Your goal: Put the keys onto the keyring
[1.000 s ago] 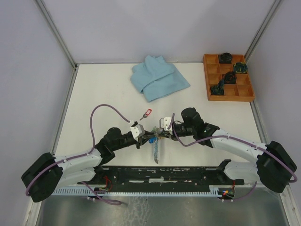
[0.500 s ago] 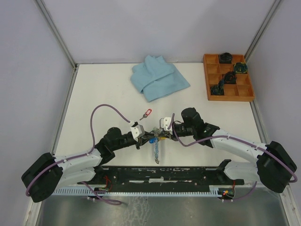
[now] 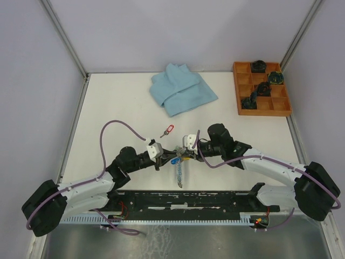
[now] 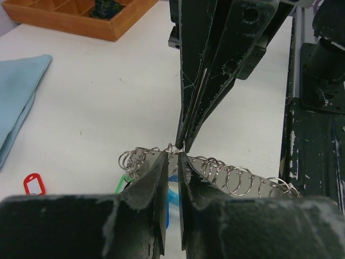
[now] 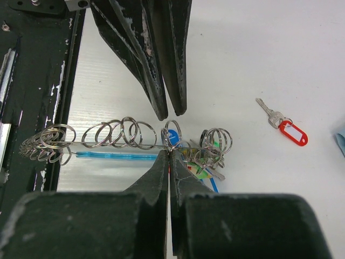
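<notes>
Movement was slight over the last second: the left arm's elbow sank back toward the near edge, away from the keyring (image 5: 108,144), and the left end effector (image 4: 172,155) kept its jaws at a thin slit right at the keyring's chain of loops. Whether those fingers actually pinched a loop or only stood against it could not be told. The right end effector (image 5: 168,154) did not move and was clenched on one small loop near the middle of the keyring, directly opposite the left one. The keyring hung between the two and trailed toward the near edge of the worktop (image 3: 118,102). Judging by this, the pair were settling their hold to work a loop open, and no further key had gone on. A green-tagged key (image 5: 207,170) and a blue-tagged key (image 4: 170,199) sat bunched at the keyring, apparently threaded. The red-tagged key (image 3: 167,131) lay loose just beyond the keyring, untouched. Well beyond the keyring and to its right stood a wooden tray (image 3: 236,89); four of its compartments each held one dark, greenish item (image 3: 263,88) too small to identify, and the rest looked bare. A folded blue cloth (image 3: 182,89) lay beyond the keyring, holding nothing visible.
</notes>
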### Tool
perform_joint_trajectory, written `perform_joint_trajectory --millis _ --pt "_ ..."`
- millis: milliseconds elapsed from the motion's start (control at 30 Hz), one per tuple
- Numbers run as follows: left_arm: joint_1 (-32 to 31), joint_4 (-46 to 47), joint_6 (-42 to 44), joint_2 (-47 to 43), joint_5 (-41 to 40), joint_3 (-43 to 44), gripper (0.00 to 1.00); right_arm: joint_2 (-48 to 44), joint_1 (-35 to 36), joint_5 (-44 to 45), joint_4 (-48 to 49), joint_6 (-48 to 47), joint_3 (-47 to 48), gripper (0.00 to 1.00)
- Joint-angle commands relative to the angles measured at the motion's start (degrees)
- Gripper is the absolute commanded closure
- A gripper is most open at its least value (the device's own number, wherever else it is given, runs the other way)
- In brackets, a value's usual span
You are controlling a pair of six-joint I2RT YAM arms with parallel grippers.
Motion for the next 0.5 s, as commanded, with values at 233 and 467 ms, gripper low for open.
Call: perform_joint_trajectory --millis 233,467 --pt "0.26 3.04 -3.15 1.58 2.22 0.44 0.81 -1.45 0.13 -0.71 3.61 0.67 1.86 0.99" --pt "0.30 4.44 -4.01 4.35 4.45 1.49 0.84 -1.19 0.13 -1.00 4.06 0.92 1.59 0.99"
